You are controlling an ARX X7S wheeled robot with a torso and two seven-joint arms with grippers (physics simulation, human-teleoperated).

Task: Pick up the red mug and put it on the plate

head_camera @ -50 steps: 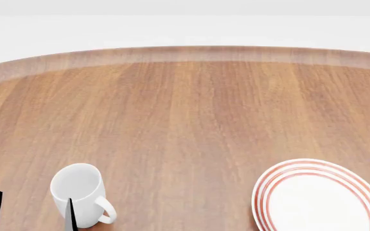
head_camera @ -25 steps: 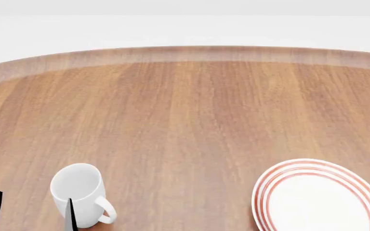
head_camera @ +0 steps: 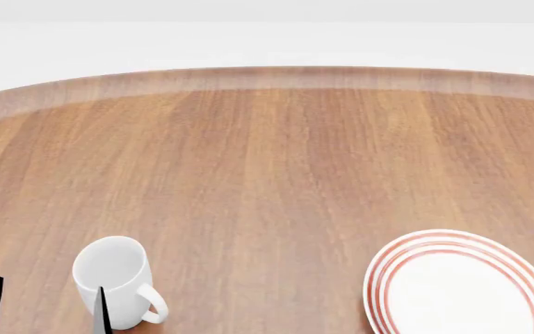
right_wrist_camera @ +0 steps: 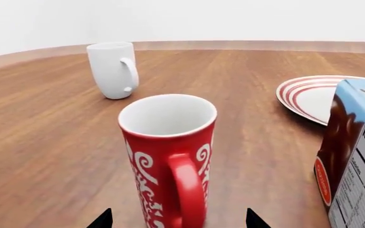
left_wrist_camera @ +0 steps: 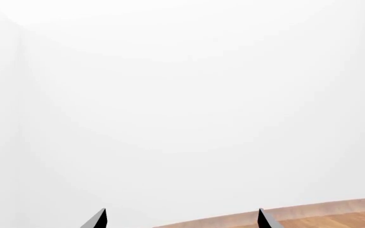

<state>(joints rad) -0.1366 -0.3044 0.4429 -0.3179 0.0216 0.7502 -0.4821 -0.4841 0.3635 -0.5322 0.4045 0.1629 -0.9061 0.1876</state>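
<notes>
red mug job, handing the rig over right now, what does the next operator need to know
Left gripper: open, empty, beside the white mug.
Right gripper: open, empty, lined up just short of the red mug, handle facing it.
The red mug stands upright on the table, a carton beside it; the plate is bare.
Done: approach only. Left: grasp, lift, set on plate.

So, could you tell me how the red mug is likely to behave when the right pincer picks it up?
The red mug looks rigid and glazed, so it may be slippery between the right pincer tips. It is tall, upright and empty, so a sideways nudge could probably tip it. The handle faces the pincer, which might complicate a clean squeeze on the body.
</notes>
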